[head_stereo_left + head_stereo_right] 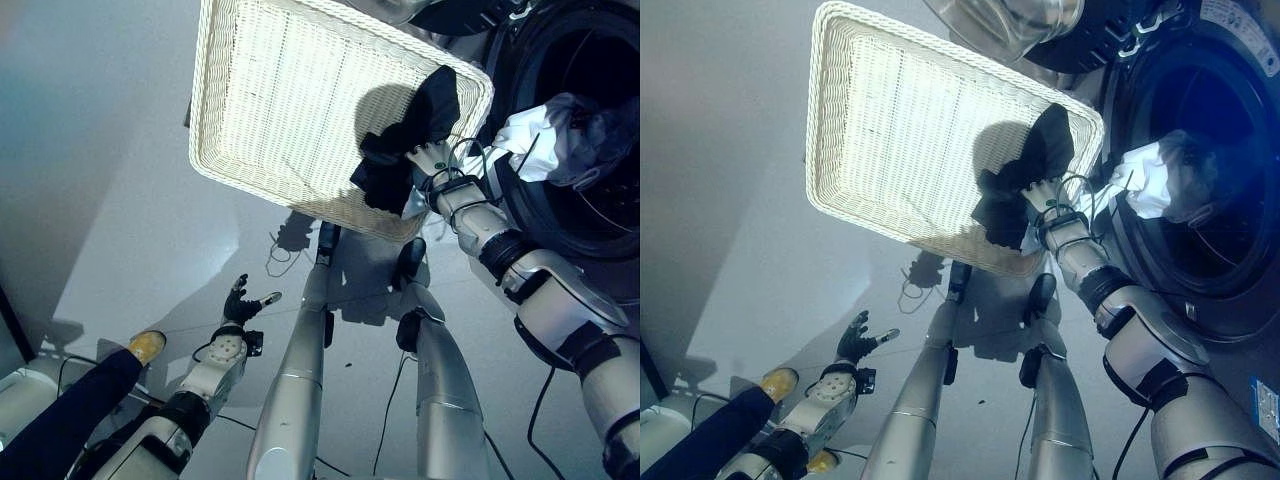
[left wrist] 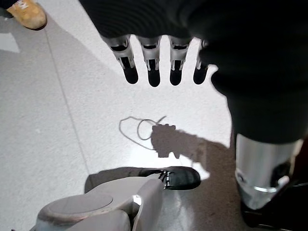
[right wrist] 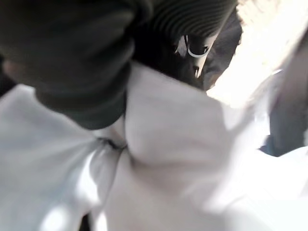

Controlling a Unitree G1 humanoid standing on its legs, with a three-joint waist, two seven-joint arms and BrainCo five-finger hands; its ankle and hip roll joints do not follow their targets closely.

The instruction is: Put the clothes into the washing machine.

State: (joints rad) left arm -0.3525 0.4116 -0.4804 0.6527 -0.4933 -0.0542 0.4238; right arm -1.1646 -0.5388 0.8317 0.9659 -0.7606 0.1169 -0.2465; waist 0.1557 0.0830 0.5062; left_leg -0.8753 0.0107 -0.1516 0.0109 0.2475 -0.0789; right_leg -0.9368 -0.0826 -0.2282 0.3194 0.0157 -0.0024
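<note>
Fingers of the right hand point(image 1: 432, 160) are gripping dark clothes point(image 1: 405, 140) over the basket point(image 1: 260, 100), bound for the washing machine point(image 1: 590, 130); left hand point(image 1: 240, 300) is hanging relaxed.

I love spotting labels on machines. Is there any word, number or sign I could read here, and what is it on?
None can be read.
A small label on the washing machine at its lower front: too small and blurred to read.
Faint marks on its top edge: also unreadable.
The wicker basket, the clothes and the floor carry no text.
</note>
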